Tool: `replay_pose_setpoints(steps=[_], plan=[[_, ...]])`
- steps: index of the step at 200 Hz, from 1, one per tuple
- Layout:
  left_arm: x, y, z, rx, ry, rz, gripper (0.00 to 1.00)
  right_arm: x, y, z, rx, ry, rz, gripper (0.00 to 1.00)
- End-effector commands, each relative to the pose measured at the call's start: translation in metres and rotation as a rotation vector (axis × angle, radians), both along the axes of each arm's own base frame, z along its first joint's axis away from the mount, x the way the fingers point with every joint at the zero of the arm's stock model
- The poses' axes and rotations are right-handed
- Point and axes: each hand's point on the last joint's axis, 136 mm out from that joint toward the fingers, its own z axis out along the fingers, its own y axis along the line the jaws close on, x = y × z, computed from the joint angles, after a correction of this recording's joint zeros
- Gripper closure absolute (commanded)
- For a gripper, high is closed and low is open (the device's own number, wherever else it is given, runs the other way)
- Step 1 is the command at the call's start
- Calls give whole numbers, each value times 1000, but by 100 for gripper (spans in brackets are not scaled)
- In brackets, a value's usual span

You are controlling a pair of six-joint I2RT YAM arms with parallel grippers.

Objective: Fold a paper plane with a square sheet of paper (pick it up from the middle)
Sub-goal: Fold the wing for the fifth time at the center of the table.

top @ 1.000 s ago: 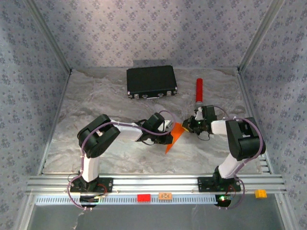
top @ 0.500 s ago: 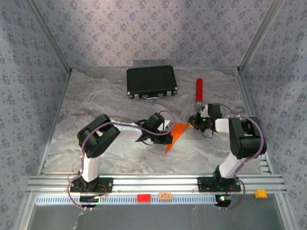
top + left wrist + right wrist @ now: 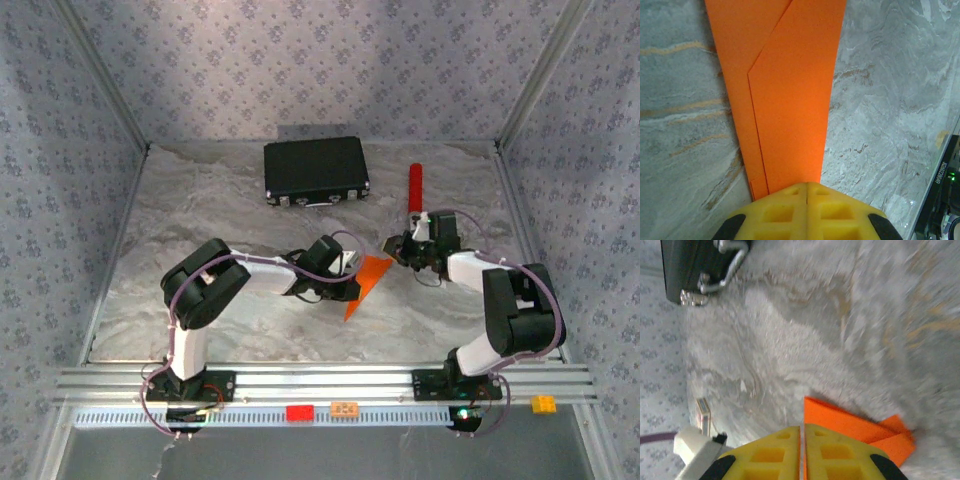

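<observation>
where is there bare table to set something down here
The left side of the table, between the left wall and the black case, is bare. So is the near strip in front of the orange paper, between the arm bases. Crowded: the middle, where the left gripper and right gripper sit by the paper.

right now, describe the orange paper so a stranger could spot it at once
On the marbled tabletop, look mid-table, nearer than the black case. The folded orange paper juts from the left gripper, a flat pointed shape with a diagonal crease, unlike the round red cylinder.
</observation>
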Motion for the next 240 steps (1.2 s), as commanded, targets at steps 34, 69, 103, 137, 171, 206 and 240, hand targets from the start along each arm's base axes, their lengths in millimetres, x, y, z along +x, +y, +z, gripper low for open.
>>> replay_pose_setpoints(steps=[34,69,103,137,171,206,240], plan=[[-22,39,-40,181,107,8,100,-25,4,-50,-56,154,33,91],[-19,37,-32,174,90,0,100,-32,-4,-71,-107,213,15,92],[-8,28,-5,126,42,-3,99,-37,-4,-75,-119,224,10,93],[9,8,31,58,-12,-10,98,-38,-5,-76,-123,228,8,93],[18,-13,44,0,-10,-29,97,-38,-5,-76,-121,228,7,93],[25,-30,40,-19,13,-38,96,-38,-4,-77,-119,229,9,93],[23,-36,28,15,34,-48,94,-39,-5,-78,-122,234,7,92]])
